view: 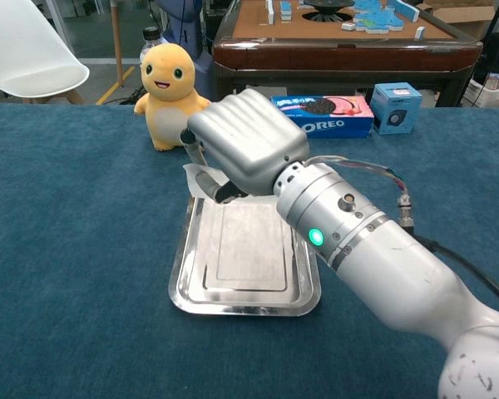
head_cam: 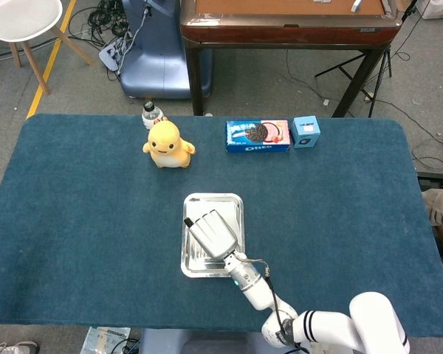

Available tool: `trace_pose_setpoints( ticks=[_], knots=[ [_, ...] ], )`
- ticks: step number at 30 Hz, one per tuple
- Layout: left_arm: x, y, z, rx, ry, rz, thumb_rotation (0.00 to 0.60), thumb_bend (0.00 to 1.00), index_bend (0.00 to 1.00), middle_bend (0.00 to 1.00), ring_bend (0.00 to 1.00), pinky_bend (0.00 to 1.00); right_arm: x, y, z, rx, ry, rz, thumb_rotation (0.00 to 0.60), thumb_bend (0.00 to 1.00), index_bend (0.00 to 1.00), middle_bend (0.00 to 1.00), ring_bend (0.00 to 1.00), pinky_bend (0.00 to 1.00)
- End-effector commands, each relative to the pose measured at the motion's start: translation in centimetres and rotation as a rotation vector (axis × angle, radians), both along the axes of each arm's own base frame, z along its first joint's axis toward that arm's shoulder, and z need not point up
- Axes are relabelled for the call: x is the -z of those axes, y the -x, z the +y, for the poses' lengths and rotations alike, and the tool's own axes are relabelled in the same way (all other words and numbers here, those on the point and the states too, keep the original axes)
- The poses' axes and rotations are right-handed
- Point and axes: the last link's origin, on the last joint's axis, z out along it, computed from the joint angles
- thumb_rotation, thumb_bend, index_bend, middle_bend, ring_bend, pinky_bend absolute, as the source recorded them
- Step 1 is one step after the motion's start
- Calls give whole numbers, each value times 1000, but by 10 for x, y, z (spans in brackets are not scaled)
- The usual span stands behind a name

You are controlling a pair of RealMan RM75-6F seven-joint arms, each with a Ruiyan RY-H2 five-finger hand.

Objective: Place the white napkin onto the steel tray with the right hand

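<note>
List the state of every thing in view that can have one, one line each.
right hand: holds the white napkin above the tray
white napkin: pinched, mostly hidden under the hand
steel tray: flat on the table, bare where visible
Oreo box: closed, lying flat
blue box: closed, upright
yellow plush toy: upright
</note>
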Motion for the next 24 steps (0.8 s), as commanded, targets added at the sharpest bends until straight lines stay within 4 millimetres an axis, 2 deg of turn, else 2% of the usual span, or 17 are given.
trace_pose_setpoints(
  ticks=[1, 13, 17, 24],
  knots=[
    [0, 0, 0, 0, 0, 1, 600, 480, 326, 277, 216, 356, -1, 3, 1, 14, -12, 7, 600, 447, 618, 1000, 1000, 1000],
    [2, -1, 1, -1, 8, 7, 600, 479, 326, 277, 216, 356, -5, 7, 6, 26, -58, 26, 600, 430, 618, 1000, 1000, 1000],
    [2, -1, 0, -1, 6, 7, 600, 479, 330, 277, 216, 356, -5, 8, 8, 28, -74, 28, 600, 396, 613, 1000, 1000, 1000],
    [2, -1, 0, -1, 5, 8, 600, 480, 335, 277, 216, 356, -9, 8, 11, 39, -103, 23, 600, 282, 528, 1000, 1000, 1000]
  ],
)
